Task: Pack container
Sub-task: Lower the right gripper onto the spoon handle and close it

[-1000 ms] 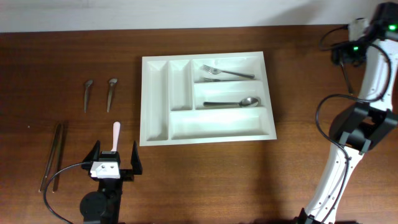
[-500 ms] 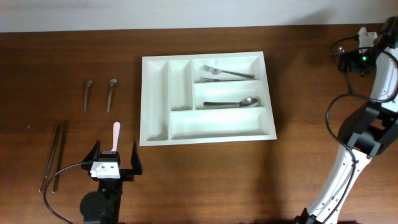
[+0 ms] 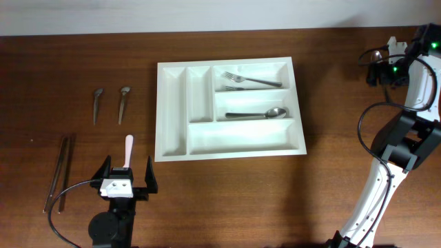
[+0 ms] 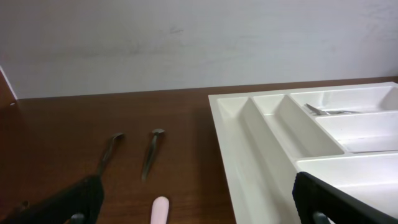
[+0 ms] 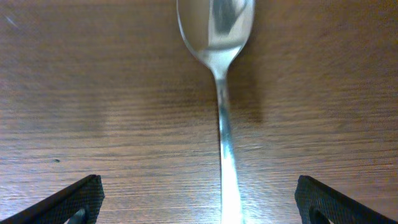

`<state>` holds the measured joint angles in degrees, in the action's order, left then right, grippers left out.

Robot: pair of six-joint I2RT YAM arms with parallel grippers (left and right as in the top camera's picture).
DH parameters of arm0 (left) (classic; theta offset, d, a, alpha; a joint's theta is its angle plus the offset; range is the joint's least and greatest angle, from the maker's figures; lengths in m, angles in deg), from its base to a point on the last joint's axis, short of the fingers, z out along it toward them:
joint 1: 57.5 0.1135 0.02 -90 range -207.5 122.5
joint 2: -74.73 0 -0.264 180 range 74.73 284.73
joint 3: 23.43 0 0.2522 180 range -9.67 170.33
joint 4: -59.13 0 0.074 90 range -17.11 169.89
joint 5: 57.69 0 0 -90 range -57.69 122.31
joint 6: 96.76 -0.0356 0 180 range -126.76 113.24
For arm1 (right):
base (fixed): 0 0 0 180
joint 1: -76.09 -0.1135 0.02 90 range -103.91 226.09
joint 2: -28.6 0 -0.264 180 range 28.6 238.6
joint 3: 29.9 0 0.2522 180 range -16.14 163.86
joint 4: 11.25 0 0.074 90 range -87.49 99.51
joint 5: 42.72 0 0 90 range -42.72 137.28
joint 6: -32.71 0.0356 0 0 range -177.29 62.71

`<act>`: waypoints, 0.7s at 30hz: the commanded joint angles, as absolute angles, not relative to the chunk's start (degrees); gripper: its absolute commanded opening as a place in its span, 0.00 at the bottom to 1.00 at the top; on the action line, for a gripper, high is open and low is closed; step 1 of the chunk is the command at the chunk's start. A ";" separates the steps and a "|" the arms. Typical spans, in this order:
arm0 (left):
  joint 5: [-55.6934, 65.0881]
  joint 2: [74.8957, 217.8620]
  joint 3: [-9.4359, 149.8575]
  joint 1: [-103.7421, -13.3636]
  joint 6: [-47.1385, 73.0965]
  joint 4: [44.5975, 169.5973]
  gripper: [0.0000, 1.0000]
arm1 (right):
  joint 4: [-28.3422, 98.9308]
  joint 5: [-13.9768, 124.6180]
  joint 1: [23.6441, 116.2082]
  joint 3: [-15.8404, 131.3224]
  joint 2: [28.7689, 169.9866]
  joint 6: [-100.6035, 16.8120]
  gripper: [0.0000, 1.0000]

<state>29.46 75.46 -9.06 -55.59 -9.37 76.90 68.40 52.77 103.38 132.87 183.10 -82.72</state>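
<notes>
Dark brown wood surface [image 3: 227, 200]. The white container [image 3: 173, 110] sits flat mid-table, toward the back. Well left of it, two small spoons [image 3: 97, 105] lie side by side. Front-left there's a pair of thin metal sticks [image 3: 58, 172], with a pink handle [image 3: 128, 148] nearby. The right wrist view shows another spoon [image 5: 217, 37] flat on the wood.

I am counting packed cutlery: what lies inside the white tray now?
The tray holds two forks in the top long compartment and one spoon in the middle one. The other three compartments look empty; nothing covers them.
</notes>
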 commanded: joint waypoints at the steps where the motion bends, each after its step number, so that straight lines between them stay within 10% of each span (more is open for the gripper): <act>1: 28.65 75.07 -9.15 -55.48 -10.05 77.27 0.99 | 69.18 53.30 103.14 132.26 185.13 -82.05 0.99; 21: 28.65 75.07 -9.15 -55.46 -10.05 77.27 0.99 | 71.46 52.64 103.20 132.24 188.13 -82.27 0.99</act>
